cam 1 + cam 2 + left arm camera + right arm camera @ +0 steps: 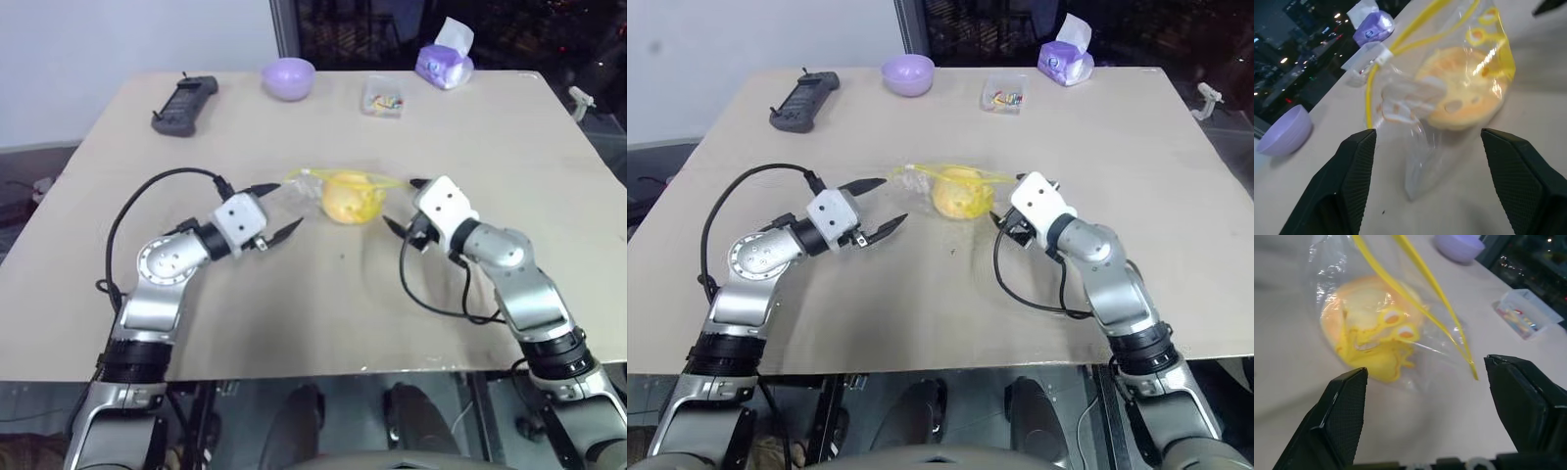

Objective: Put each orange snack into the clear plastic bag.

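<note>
lying mid-table inside the clear plastic bag (323, 191), the orange snack (346, 199) looks light and squashy, the film limp and slippery; both end effectors, left (277, 211) and right (405, 205), gape empty, so pinch the yellow seal strip.

Beige table (549, 176), white wall (127, 34), dark window (549, 24)

Bagged bun (349, 199) on table (294, 323)

Purple bowl (288, 77), remote (183, 104), tissue pack (445, 63)
</note>
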You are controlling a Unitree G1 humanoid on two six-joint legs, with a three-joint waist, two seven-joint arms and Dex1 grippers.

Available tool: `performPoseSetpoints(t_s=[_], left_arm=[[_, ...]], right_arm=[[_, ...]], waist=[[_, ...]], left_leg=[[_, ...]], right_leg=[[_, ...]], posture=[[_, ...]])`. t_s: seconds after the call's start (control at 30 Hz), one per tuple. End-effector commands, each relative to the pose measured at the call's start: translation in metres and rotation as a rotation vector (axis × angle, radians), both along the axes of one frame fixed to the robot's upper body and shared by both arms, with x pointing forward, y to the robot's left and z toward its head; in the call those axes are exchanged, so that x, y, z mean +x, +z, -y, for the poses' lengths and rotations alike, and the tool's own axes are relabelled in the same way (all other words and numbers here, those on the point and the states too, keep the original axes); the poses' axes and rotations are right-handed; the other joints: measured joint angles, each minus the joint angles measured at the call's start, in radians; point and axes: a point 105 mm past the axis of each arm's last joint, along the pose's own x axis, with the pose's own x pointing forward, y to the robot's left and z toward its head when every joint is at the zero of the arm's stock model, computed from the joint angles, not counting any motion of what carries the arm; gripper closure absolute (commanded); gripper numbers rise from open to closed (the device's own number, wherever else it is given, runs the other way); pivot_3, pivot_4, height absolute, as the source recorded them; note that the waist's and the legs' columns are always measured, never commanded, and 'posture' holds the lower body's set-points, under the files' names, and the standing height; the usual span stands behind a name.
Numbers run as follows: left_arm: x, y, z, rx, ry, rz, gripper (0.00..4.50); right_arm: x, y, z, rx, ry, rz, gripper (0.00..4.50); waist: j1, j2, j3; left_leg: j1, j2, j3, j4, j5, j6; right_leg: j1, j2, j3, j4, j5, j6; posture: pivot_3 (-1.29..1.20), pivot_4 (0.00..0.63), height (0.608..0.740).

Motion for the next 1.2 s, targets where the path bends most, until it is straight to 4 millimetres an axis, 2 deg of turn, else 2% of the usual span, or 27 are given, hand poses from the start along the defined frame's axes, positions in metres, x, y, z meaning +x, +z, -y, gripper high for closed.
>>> performPoseSetpoints(t_s=[0.03, 0.23, 0.4, 0.53, 0.8, 0.93, 1.2], left_arm=[[-0.008, 0.02, 0.005, -0.01, 0.0, 0.057, 0.79], [-0.007, 0.032, -0.004, -0.062, 0.053, -0.05, 0.79], [0.005, 0.044, -0.01, -0.034, 0.117, -0.075, 0.79], [0.023, 0.046, -0.006, -0.027, 0.172, -0.067, 0.79], [0.039, 0.041, 0.003, 0.004, 0.196, -0.051, 0.79], [0.038, 0.048, 0.016, -0.011, 0.134, -0.023, 1.96], [0.035, 0.056, 0.017, -0.008, 0.113, 0.004, 1.96]], right_arm=[[-0.006, 0.02, -0.003, 0.007, 0.028, 0.062, 0.27], [-0.013, 0.023, -0.008, 0.019, 0.08, 0.035, 0.27], [-0.012, 0.03, -0.005, -0.001, 0.091, 0.043, 0.27], [-0.005, 0.031, -0.003, -0.033, 0.085, 0.054, 0.27], [0.0, 0.033, -0.001, -0.045, 0.077, 0.063, 0.27], [0.0, 0.033, 0.0, -0.054, 0.074, 0.065, 0.21], [0.001, 0.033, 0.001, -0.095, 0.079, 0.076, 0.21]], waist=[[0.001, 0.0, 0.0], [0.001, 0.0, 0.0], [0.001, 0.0, 0.0], [0.002, 0.0, 0.0], [0.0, 0.0, 0.0], [0.002, 0.0, 0.0], [0.001, 0.0, 0.0]], left_leg=[[0.0, 0.0, 0.0, 0.0, 0.0, 0.0], [0.0, 0.0, 0.0, 0.0, 0.0, 0.0], [0.0, 0.0, -0.001, 0.0, 0.0, 0.0], [0.0, 0.0, -0.001, 0.0, 0.0, 0.0], [-0.001, 0.0, 0.0, 0.0, 0.0, 0.0], [-0.001, 0.0, 0.0, 0.0, 0.0, 0.0], [-0.001, 0.0, 0.0, 0.0, 0.0, 0.0]], right_leg=[[0.0, 0.0, 0.0, 0.0, 0.0, 0.0], [0.0, 0.0, 0.0, 0.0, 0.0, 0.0], [0.0, 0.001, -0.001, 0.0, 0.0, 0.0], [0.0, 0.001, -0.001, 0.0, 0.0, 0.0], [0.0, 0.001, -0.001, -0.001, 0.0, 0.0], [0.0, 0.001, -0.001, -0.001, 0.0, 0.0], [0.0, 0.0, -0.001, -0.001, 0.0, 0.0]], posture=[[0.0, 0.15, 0.74], [0.0, 0.15, 0.74], [0.0, 0.15, 0.74], [0.0, 0.15, 0.74], [0.0, 0.15, 0.74], [0.0, 0.15, 0.74], [0.0, 0.15, 0.74]])
